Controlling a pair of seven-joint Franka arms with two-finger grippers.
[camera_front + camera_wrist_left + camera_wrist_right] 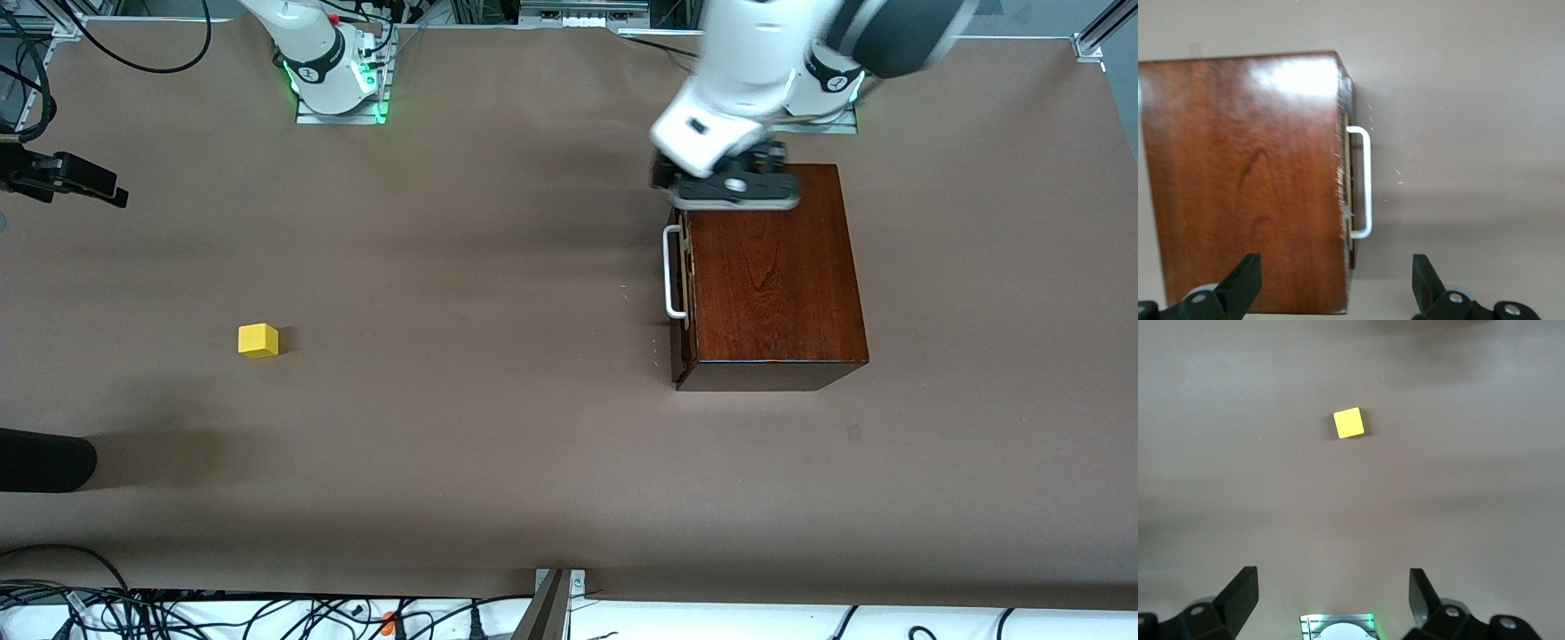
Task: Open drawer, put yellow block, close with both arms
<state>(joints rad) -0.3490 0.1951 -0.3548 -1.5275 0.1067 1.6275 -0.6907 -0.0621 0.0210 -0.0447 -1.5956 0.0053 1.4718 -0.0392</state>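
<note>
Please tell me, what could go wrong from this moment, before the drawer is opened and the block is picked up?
1. The left gripper hangs open above the wooden box's edge, not the white handle; descending, a finger could hit the top.
2. The shut drawer's handle sits close against its front, so fingers may slip.
3. The yellow block is small; the open right gripper could nudge it.

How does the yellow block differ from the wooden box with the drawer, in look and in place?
The yellow block is a small bright cube; the wooden box is far larger and glossy reddish-brown. The yellow block lies toward the right arm's end of the table, the wooden box toward the left arm's end. The wooden box has the open left pincer above its edge; nothing hangs over the yellow block in the front view. Both rest on the brown table.
</note>
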